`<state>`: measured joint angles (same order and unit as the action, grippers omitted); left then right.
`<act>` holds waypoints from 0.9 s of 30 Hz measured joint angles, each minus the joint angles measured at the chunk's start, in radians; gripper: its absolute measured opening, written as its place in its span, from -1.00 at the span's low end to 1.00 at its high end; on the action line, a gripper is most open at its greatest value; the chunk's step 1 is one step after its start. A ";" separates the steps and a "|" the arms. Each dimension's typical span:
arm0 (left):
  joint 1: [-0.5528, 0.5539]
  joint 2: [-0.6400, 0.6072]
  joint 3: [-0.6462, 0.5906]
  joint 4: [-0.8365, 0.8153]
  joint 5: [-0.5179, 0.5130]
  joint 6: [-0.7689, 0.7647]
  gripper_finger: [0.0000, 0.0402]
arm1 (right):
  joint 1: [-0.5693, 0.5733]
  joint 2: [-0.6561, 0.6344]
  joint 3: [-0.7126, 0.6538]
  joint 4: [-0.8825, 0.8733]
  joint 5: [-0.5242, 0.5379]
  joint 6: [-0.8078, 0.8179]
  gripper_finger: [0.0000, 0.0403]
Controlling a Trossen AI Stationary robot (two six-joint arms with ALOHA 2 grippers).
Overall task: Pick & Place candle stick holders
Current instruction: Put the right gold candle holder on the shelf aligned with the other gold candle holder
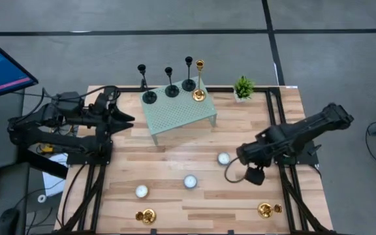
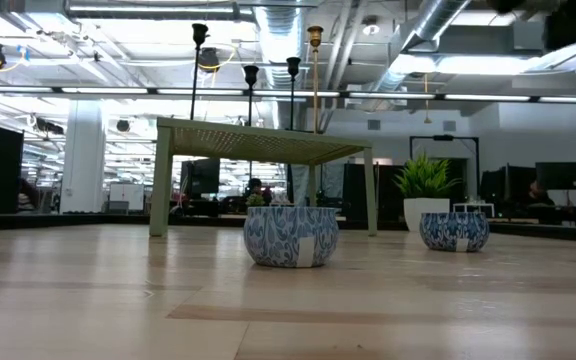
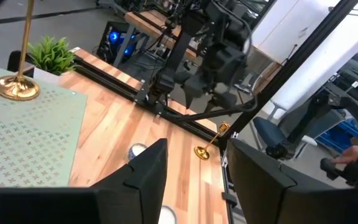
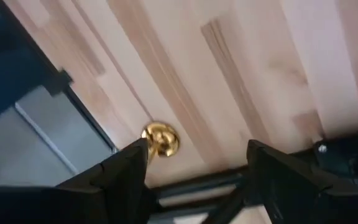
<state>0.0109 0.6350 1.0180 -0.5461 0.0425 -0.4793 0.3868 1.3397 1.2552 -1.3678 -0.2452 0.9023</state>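
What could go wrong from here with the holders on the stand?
The tall gold holder and three black holders stand close together on the green stand; another placement could topple one. The open right gripper hovers well above the tealights. The left gripper is open.

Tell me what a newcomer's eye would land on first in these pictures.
First, the row of candle holders on the small green perforated stand at the table's far side: three black slim-stemmed holders and one tall gold holder. Next, three white tealight candles scattered on the wooden table, with short gold holders near the front edge. The left gripper waits beside the stand; the right gripper hangs open over the table's right side.
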 joint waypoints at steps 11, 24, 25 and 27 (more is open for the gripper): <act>0.000 0.000 0.000 0.004 0.010 0.003 -0.16 | 0.303 -0.071 0.160 -0.110 -0.067 0.633 0.32; 0.000 0.000 0.000 0.009 0.018 0.030 -0.12 | 0.667 0.069 0.163 0.131 0.062 1.102 0.32; 0.000 0.000 0.000 0.009 0.018 0.038 -0.12 | 0.683 0.075 0.163 0.151 0.068 1.118 0.32; 0.000 0.000 0.000 0.012 0.018 0.048 -0.10 | 0.703 0.081 0.163 0.178 0.082 1.132 0.32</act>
<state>0.0108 0.6346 1.0180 -0.5338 0.0605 -0.4312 1.0901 1.4204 1.4185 -1.1900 -0.1629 2.0342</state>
